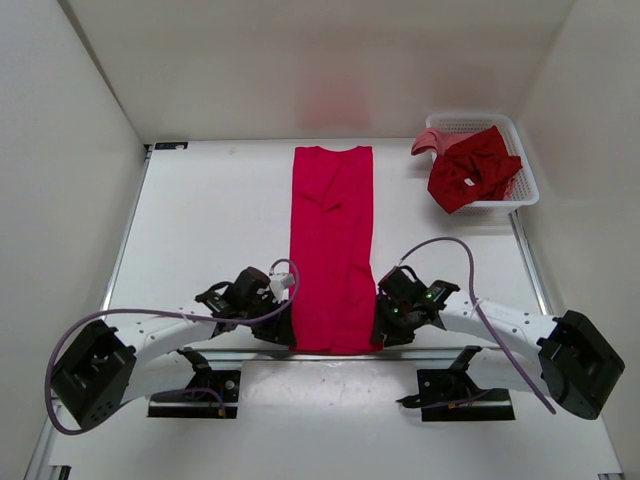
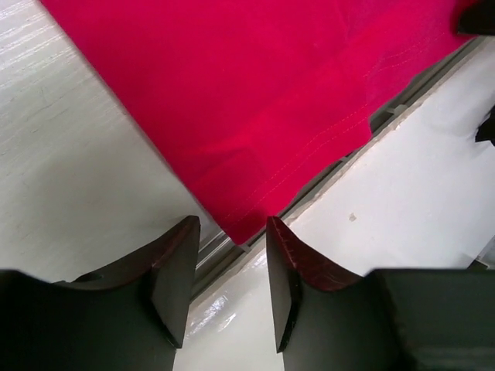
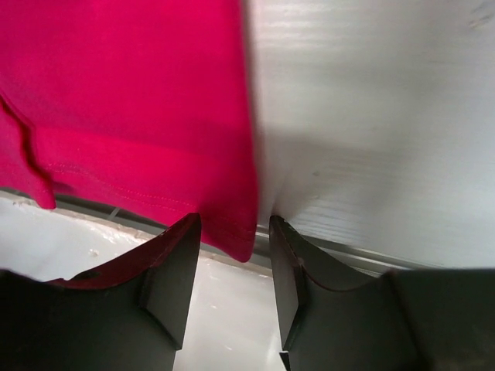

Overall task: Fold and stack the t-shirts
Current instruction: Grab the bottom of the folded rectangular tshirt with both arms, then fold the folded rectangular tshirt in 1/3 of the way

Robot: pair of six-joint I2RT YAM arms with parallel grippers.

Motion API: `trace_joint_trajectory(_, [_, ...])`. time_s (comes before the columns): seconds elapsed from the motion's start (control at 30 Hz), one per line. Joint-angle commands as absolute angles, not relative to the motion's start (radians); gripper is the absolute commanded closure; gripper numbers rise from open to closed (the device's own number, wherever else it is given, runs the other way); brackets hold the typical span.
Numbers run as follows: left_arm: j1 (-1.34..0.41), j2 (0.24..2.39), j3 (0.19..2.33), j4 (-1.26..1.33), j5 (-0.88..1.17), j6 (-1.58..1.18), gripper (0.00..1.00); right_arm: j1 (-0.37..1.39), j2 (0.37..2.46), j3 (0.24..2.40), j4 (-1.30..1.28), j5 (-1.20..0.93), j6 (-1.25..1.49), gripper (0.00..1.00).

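Left gripper (image 2: 230, 251) part-open, straddling the near-left hem corner of the bright red shirt (image 1: 332, 250), nothing pinched. Right gripper (image 3: 233, 239) likewise parted at the near-right corner. Shirt lies as a long strip up the counter (image 1: 220, 220) from its near edge. Risk: jaws catch only one layer or hit the edge rail, skewing the fold.

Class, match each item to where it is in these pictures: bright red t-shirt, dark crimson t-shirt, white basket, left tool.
1 bright red t-shirt
2 dark crimson t-shirt
3 white basket
4 left tool

A far right corner of the table
B crumpled inside the basket
C long folded strip, mid-table
D at the strip's near left corner

Pairs: 1-C, 2-B, 3-A, 4-D
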State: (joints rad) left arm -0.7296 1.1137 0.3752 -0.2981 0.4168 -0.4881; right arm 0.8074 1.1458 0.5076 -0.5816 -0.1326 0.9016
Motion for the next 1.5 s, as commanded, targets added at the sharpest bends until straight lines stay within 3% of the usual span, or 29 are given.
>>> trace_joint_trajectory(0.0, [-0.742, 1.153, 0.362, -0.36, 0.371, -0.482, 0.49, 0.827, 1.152, 0.497, -0.558, -0.14, 0.934, 0.59])
trace_joint_trajectory(0.13, [-0.776, 1.175, 0.364, -0.383, 0.359, -0.477, 0.6, 0.831, 1.134, 0.485, -0.557, -0.143, 0.937, 0.6])
trace_joint_trajectory(0.3, [-0.732, 1.229, 0.391, -0.336, 0.356, -0.483, 0.85, 0.816, 1.141, 0.489, -0.54, -0.14, 0.936, 0.63])
trace_joint_trajectory(0.37, [-0.729, 1.25, 0.416, -0.337, 0.345, -0.462, 0.9, 0.828, 1.146, 0.482, -0.52, -0.159, 0.934, 0.7])
trace_joint_trajectory(0.43, [-0.73, 1.259, 0.443, -0.324, 0.356, -0.454, 0.92, 0.827, 1.158, 0.479, -0.505, -0.172, 0.934, 0.84])
trace_joint_trajectory(0.47, [-0.727, 1.267, 0.451, -0.321, 0.36, -0.454, 0.94, 0.828, 1.161, 0.477, -0.503, -0.17, 0.934, 0.97])
trace_joint_trajectory(0.57, [-0.721, 1.258, 0.482, -0.319, 0.374, -0.451, 1.0, 0.821, 1.163, 0.491, -0.495, -0.167, 0.923, 1.0])
trace_joint_trajectory(1.0, [-0.509, 1.337, 0.827, -0.505, 0.462, -0.268, 1.0, 0.612, 1.19, 0.824, -0.632, -0.231, 0.674, 1.0])
trace_joint_trajectory(1.47, [-0.353, 1.604, 1.213, -0.463, 0.365, -0.172, 1.0, 0.379, 1.661, 1.351, -0.672, -0.275, 0.368, 1.0])
